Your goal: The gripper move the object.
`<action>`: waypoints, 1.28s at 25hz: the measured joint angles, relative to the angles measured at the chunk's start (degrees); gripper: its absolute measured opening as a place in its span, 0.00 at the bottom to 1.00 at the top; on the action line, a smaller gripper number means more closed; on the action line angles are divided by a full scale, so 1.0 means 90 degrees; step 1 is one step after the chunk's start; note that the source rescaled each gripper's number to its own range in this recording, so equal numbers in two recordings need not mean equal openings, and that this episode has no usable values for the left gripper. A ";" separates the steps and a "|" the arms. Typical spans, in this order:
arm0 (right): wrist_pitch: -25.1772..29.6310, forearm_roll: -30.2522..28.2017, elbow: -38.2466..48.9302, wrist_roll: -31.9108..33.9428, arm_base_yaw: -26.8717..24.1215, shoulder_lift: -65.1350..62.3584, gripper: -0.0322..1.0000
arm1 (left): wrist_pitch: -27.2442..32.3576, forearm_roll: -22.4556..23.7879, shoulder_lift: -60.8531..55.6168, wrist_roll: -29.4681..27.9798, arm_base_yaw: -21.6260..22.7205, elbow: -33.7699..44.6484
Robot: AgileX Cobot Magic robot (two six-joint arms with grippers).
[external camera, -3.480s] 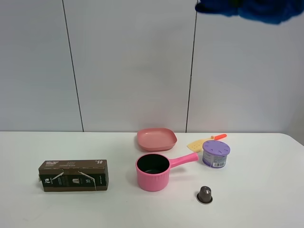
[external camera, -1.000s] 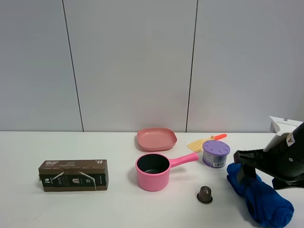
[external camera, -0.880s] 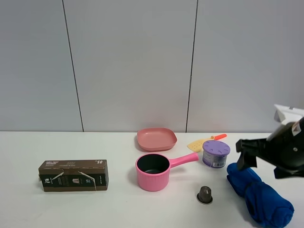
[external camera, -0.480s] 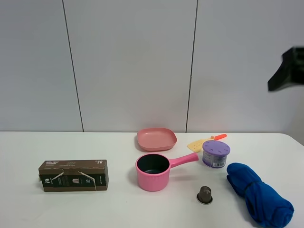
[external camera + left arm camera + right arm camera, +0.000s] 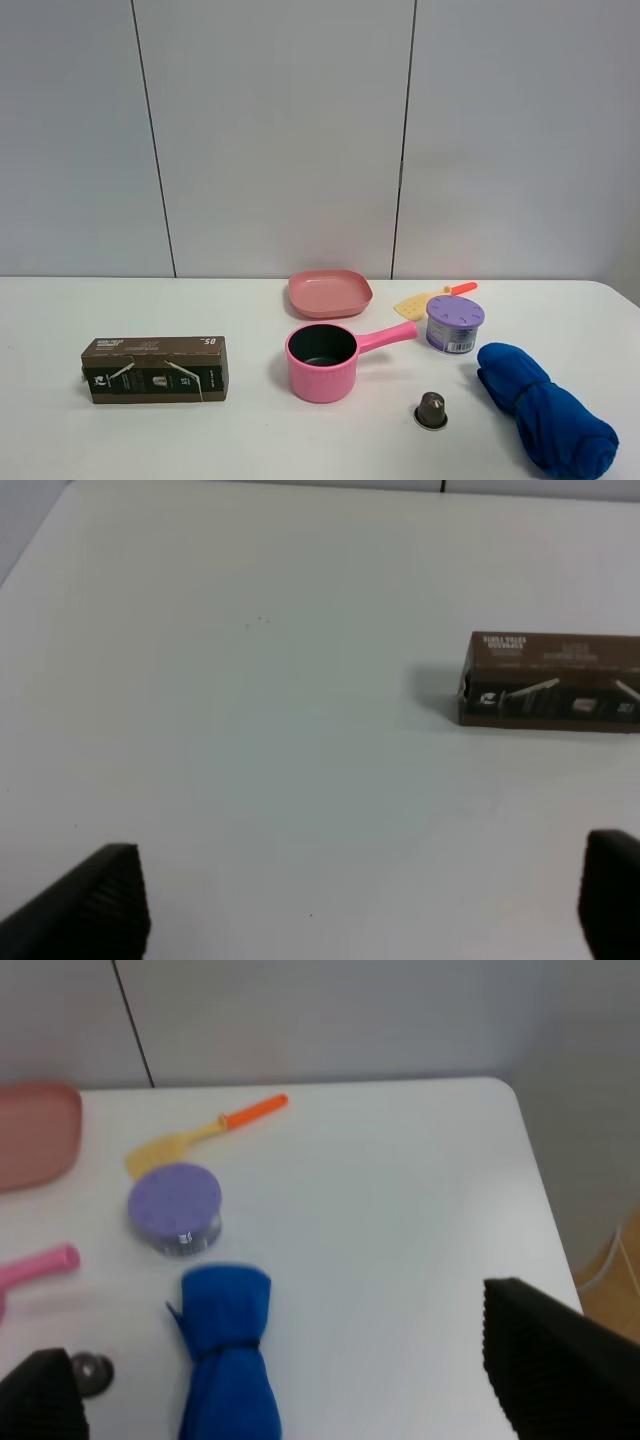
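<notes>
Blue bundle (image 5: 545,406): lay on the white table (image 5: 200,440), near the right edge, just beside the purple tub (image 5: 455,323) and near the small dark capsule (image 5: 431,410).
Change: half a second ago, dark arm tip high at the right; now gone from the high view. One second ago, pressed at the bundle; now let go.
Right gripper (image 5: 290,1385): fingers wide apart, nothing between, well above the bundle.
Left gripper (image 5: 360,900): fingers apart too, only the tips in view, so probably empty; brown box (image 5: 550,680) well ahead.
Meaning: move likely done, bundle put down.
</notes>
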 joint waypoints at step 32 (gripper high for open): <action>0.0566 0.0294 0.2643 0.0994 -0.0878 -0.3592 0.69 | 0.0000 0.0000 0.0000 0.0000 0.0000 0.0000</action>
